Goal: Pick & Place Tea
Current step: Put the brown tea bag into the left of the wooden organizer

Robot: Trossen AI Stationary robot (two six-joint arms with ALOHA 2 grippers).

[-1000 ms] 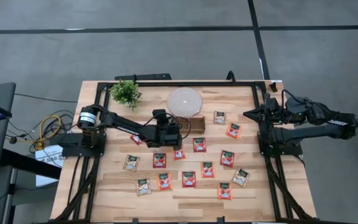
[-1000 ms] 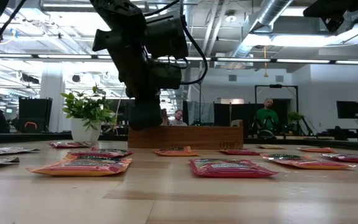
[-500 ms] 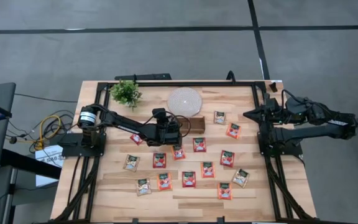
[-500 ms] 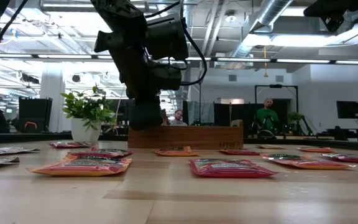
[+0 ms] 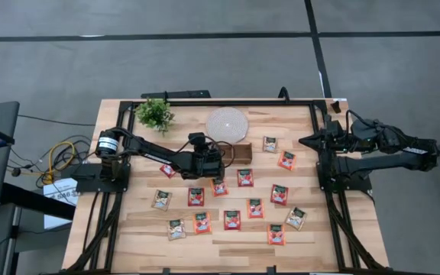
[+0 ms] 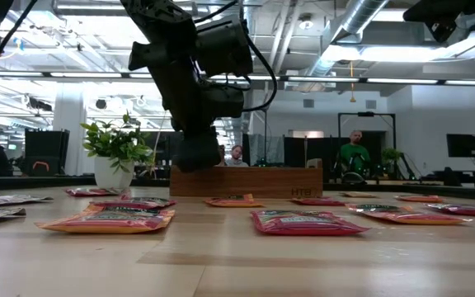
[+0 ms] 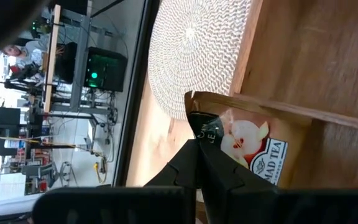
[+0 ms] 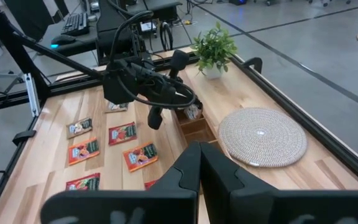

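**Seating the sachet in the tray**

My left gripper (image 7: 199, 144) is pinched on a small flat beige tea sachet with a pale cut apple picture (image 7: 247, 144), gripping it by one edge, and I hold it over the brown wooden compartment tray (image 5: 239, 153) near the middle of the table's far side. In the wrist view the sachet hangs upright against the tray's wooden floor and a divider wall (image 7: 303, 115), so I judge this is the placing step, not yet finished.

To do it well, I should lower the sachet until its free edge is inside one compartment, clear of the divider, and only then part my fingers. Letting go too high could leave it leaning on the wall or tipping out onto the round white woven mat (image 5: 227, 124) just beside the tray. I cannot tell which compartment I am over.

Further out, the remaining red-orange and pale square tea sachets (image 5: 232, 220) lie flat and scattered across the light wooden table (image 5: 304, 126), nearest one just beside my gripper. A small green potted plant (image 5: 154, 114) stands at the far left corner.

My right gripper (image 8: 199, 155) waits at the table's right edge, fingers pressed together with nothing between them.
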